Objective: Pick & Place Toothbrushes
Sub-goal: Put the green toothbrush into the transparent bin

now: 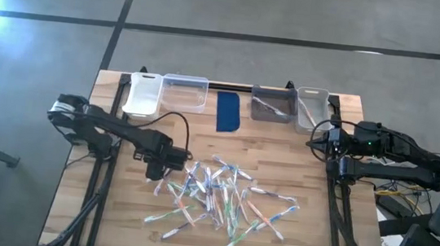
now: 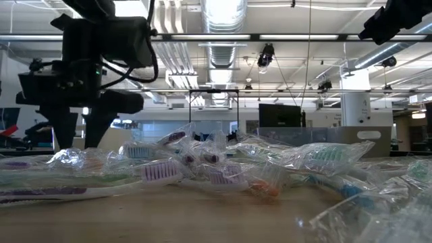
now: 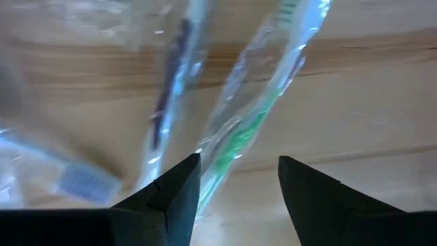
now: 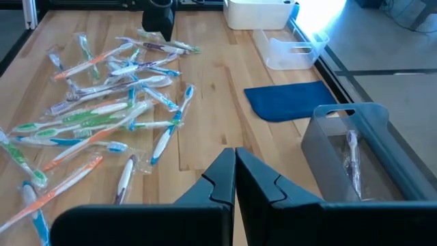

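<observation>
The pale butcher-block wooden table [image 1: 111, 226] fills the lower centre of the high view, and along its upper edge stands a row of plastic bins: a white opaque bin [image 1: 143, 94], a clear bin [image 1: 185, 93], a grey translucent bin [image 1: 273, 104] already holding a wrapped brush, and a second clear bin [image 1: 312, 105], with a dark blue rectangular pad [image 1: 228, 112] lying between the clear and grey ones. The heap of thin toothbrushes in clear crinkly wrappers [image 1: 224, 197], white with green, blue, orange and purple accents, is spread across the lower middle of the table. The left gripper [image 1: 158, 166] hangs at the heap's upper-left edge, its dark fingers about half open; the right gripper [image 4: 234, 179], pressed together and empty, waits at the table's right side near the grey bin. In the left wrist view a green-handled toothbrush in its wrapper [image 3: 256, 119] runs diagonally from the upper right down to the inner edge of one finger [image 3: 174, 191], so it sits off-centre in the gap, not squarely between the two. To do the pick well, I judge the gripper should shift so that handle lies midway in the gap, descend until the tips nearly meet the wood, and close across the stiff handle, not loose film, taking care not to catch the purple-accented toothbrush [image 3: 167, 102] just beside it.
</observation>
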### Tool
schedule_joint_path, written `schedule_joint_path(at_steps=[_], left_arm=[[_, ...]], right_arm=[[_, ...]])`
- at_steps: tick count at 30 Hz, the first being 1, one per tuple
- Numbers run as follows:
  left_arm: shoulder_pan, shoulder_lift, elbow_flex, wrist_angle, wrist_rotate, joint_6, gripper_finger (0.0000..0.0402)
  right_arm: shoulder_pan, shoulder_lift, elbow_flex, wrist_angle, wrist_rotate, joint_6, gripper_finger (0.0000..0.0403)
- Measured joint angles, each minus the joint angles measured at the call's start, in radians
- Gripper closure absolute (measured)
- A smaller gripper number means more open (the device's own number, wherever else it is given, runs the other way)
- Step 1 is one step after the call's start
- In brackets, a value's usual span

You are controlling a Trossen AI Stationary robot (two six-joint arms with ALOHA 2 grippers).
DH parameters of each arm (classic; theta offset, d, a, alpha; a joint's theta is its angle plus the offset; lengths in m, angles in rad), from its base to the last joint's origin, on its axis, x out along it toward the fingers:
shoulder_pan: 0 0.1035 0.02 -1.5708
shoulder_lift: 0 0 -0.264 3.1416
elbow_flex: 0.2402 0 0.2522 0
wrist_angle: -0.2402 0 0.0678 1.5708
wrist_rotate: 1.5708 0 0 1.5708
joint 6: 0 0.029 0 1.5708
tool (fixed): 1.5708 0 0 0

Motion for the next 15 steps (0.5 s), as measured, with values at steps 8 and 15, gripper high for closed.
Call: schedule_joint_path(at_steps=[8, 15], left_arm=[[0.005, 0.029, -0.073, 0.101, -0.001, -0.001, 0.0200], [0.005, 0.018, -0.102, 0.138, 0.003, 0.001, 0.0217]], right_arm=[[0.000, 0.000, 0.000, 0.000, 0.000, 0.000, 0.0394], [0.000, 0.000, 0.000, 0.000, 0.000, 0.000, 0.0394]])
